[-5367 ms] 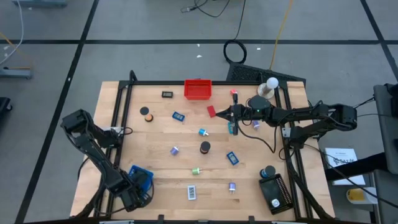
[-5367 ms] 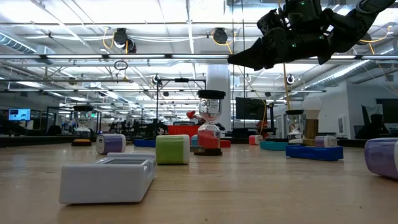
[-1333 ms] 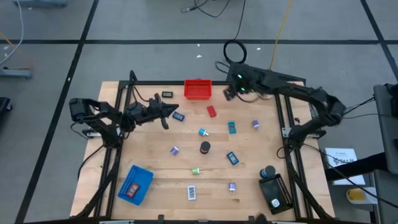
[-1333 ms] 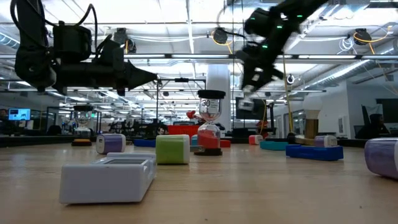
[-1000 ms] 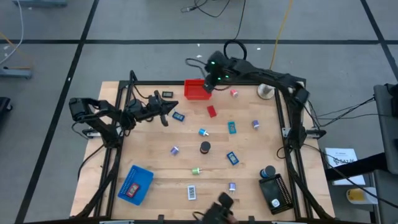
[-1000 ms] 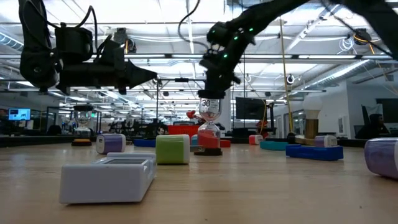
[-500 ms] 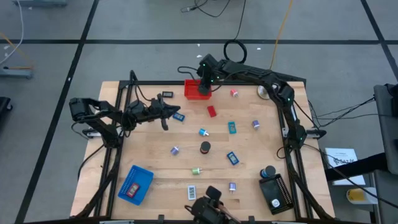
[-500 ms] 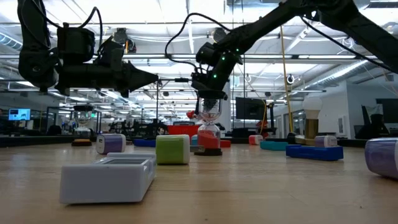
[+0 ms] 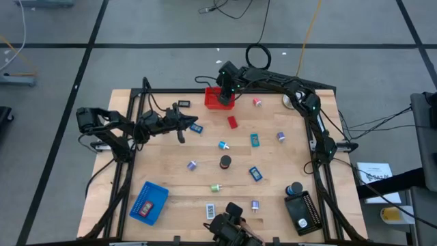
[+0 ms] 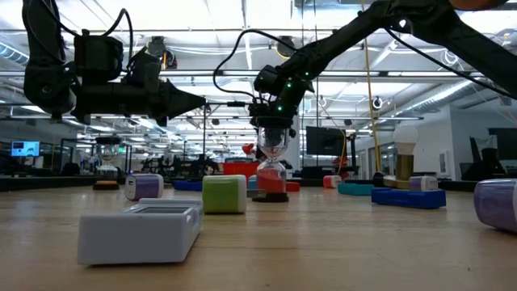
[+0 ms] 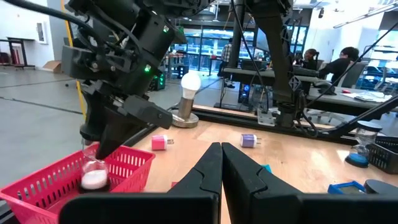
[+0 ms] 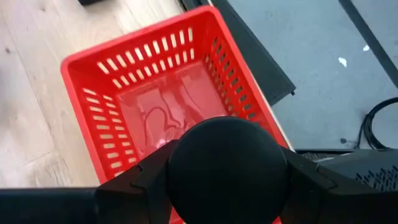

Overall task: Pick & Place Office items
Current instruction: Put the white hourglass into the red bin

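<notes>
My right gripper (image 9: 226, 86) hangs over the red basket (image 9: 218, 100) at the table's far edge, shut on a sand timer with a black round cap (image 12: 227, 155). The timer's glass bulb (image 11: 94, 175) reaches down inside the basket (image 11: 59, 190). I cannot tell whether it rests on the basket's floor. My left gripper (image 9: 192, 124) is shut and holds nothing. It floats level above the table's left part, beside a small blue item (image 9: 197, 128). Office items lie scattered on the wood: a red block (image 9: 232, 122), a teal block (image 9: 255, 140) and a black-capped timer (image 9: 224, 162). My right gripper pinches the sand timer's black top cap (image 12: 186, 163) between its two fingers, one on either side of the round rim. The fingers come slanting down from above. The timer hangs upright below them, its glass inside the red basket.
A blue tray (image 9: 149, 202) lies near left and a black tray (image 9: 302, 212) near right. A white ball on a stand (image 9: 290, 101) is at the far right. A dark object (image 9: 231, 229) shows at the near edge. Black frame rails run along both sides.
My right gripper has gone a little toward the table's left and come down over the red basket, now holding the sand timer. The timer's lower end has sunk into the basket.
</notes>
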`<action>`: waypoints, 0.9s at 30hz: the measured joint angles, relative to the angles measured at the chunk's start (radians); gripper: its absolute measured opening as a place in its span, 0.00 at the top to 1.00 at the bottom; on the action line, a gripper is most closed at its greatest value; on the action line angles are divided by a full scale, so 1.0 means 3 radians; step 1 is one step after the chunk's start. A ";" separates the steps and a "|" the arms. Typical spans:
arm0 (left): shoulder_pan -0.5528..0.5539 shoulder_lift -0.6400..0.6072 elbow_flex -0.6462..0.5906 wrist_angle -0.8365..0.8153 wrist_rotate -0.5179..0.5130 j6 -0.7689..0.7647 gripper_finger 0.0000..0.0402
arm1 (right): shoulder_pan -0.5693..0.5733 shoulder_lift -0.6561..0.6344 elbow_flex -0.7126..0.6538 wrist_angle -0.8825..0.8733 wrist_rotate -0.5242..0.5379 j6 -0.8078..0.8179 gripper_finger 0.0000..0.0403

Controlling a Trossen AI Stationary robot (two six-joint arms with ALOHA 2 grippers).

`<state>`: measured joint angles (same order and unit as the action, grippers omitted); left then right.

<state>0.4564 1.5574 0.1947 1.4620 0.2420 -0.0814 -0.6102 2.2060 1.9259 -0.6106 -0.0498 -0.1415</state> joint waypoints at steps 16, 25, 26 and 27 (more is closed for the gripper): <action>0.0000 0.0000 0.0000 -0.0001 -0.0003 0.0000 0.99 | -0.0019 -0.0002 0.0000 -0.0088 0.0085 0.0017 0.46; 0.0000 0.0000 0.0000 -0.0003 -0.0004 -0.0001 0.99 | -0.0036 -0.0002 0.0000 -0.0099 0.0093 0.0020 0.48; 0.0000 0.0000 0.0000 -0.0003 -0.0004 -0.0001 0.99 | -0.0036 -0.0002 0.0000 -0.0099 0.0104 0.0022 0.46; 0.0000 0.0000 0.0000 -0.0003 -0.0004 -0.0001 0.99 | -0.0035 -0.0002 0.0000 -0.0098 0.0151 0.0028 0.44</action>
<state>0.4564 1.5574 0.1947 1.4611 0.2409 -0.0818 -0.6206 2.2055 1.9259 -0.6400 -0.0045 -0.1333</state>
